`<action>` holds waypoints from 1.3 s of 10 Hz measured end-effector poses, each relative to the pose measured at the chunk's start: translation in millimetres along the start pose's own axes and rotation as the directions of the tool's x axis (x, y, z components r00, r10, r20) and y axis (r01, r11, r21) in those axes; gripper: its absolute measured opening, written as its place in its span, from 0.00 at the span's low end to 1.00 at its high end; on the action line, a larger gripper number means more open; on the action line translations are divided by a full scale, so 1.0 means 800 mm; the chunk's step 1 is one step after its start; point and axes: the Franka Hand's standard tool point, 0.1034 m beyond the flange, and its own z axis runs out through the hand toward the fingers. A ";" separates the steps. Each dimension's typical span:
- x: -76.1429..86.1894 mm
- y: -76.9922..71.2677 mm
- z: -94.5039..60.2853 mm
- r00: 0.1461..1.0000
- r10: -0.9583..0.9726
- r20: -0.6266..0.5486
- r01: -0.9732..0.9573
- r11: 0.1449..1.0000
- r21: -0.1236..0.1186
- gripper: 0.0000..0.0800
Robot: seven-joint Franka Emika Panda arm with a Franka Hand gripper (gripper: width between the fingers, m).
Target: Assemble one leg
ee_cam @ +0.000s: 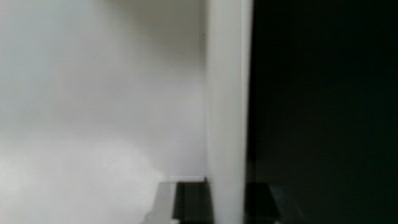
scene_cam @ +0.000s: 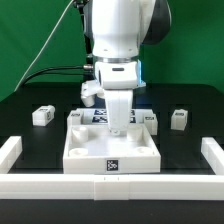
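The large white tray-like piece (scene_cam: 95, 152) lies in the middle of the black table. My gripper (scene_cam: 120, 127) reaches down onto its far wall. In the wrist view the dark fingers (ee_cam: 192, 206) stand on either side of that thin white wall (ee_cam: 228, 120), touching it, so my gripper (ee_cam: 228, 206) is shut on the wall. One leg (scene_cam: 42, 115), a small white block, stands at the exterior view's left. Another leg (scene_cam: 179, 119) stands at the right. A third white block (scene_cam: 92, 93) sits behind, beside the arm, partly hidden.
A white rail (scene_cam: 60, 184) runs along the table's front, with side arms at the exterior view's left (scene_cam: 10, 152) and right (scene_cam: 214, 152). Marker tags (scene_cam: 100, 117) show just behind the tray piece. A green wall and black cables are behind.
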 end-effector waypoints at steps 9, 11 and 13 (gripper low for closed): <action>0.114 0.063 -0.003 0.997 0.066 -0.027 -0.067 0.997 -0.043 0.08; 0.113 0.069 -0.004 0.999 0.029 -0.022 -0.029 0.999 -0.034 0.08; 0.113 0.068 -0.003 0.999 0.033 -0.023 -0.034 0.999 -0.033 0.18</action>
